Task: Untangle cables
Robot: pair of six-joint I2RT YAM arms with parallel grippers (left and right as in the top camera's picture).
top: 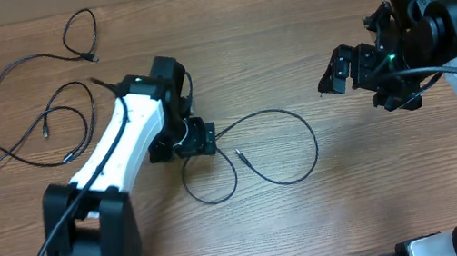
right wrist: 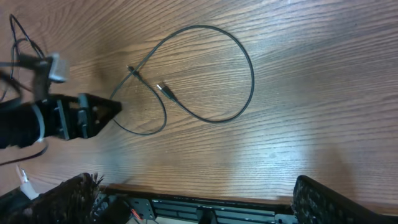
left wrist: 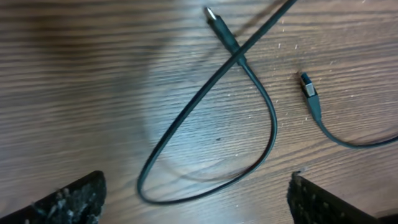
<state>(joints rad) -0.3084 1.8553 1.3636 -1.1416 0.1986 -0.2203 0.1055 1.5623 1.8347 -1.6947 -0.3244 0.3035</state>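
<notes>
A thin black cable (top: 315, 146) lies in the table's middle as a big loop plus a small loop that crosses itself. My left gripper (top: 194, 141) is open and empty, low over the small loop's left side. In the left wrist view the cable (left wrist: 273, 124) crosses itself near one plug, its other plug lies apart to the right, and the open jaws (left wrist: 196, 208) straddle the loop's near end. My right gripper (top: 339, 69) is open and empty, raised at the right, away from the cable. The right wrist view shows the whole cable (right wrist: 252, 74) beyond its jaws (right wrist: 199, 205).
Two more black cables lie at the far left: one (top: 16, 63) near the back edge, one (top: 88, 100) below it, both apart from the middle cable. The left arm (right wrist: 62, 118) shows in the right wrist view. The table's front edge (right wrist: 249, 198) shows low in the right wrist view.
</notes>
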